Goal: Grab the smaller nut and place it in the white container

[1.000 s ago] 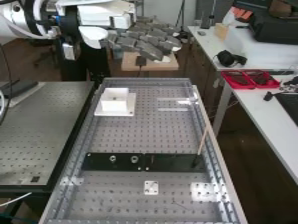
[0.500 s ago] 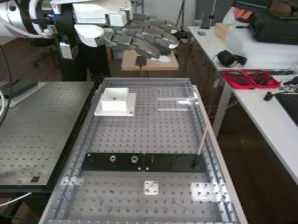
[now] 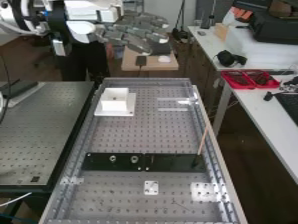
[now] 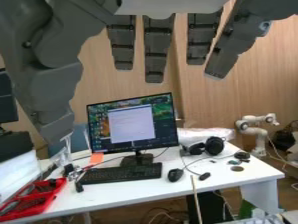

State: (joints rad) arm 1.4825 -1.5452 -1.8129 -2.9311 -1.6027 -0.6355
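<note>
The hand (image 3: 136, 34) is raised over the bench's far end, its fingers (image 4: 158, 47) straight and spread apart with gaps between them, and the thumb (image 4: 50, 95) held off to one side; nothing is pinched. Carried this high, it stands clear of the fixtures below, a posture judged fit either for setting out or for having finished. Beneath it, toward the bench's far end, the white container (image 3: 116, 105) stands upright on a flat base (image 3: 132, 106), mouth upward, presumably so a part can be let go from above while the wider base keeps it from tipping. A small dark speck (image 3: 114, 98) is noted inside its rim; this is not the smaller nut, but its identity cannot be confirmed. Nearer the camera, the black bar (image 3: 173, 163) lies flat across the bench (image 3: 143, 135), bearing the larger nut (image 3: 113, 159) and the smaller nut, side by side but apart, a spacing that would seem to let fingertips close on one without upsetting its neighbour. With the smaller nut still on the bar, the task is judged not yet complete, and a careful approach to the bar is required.
</note>
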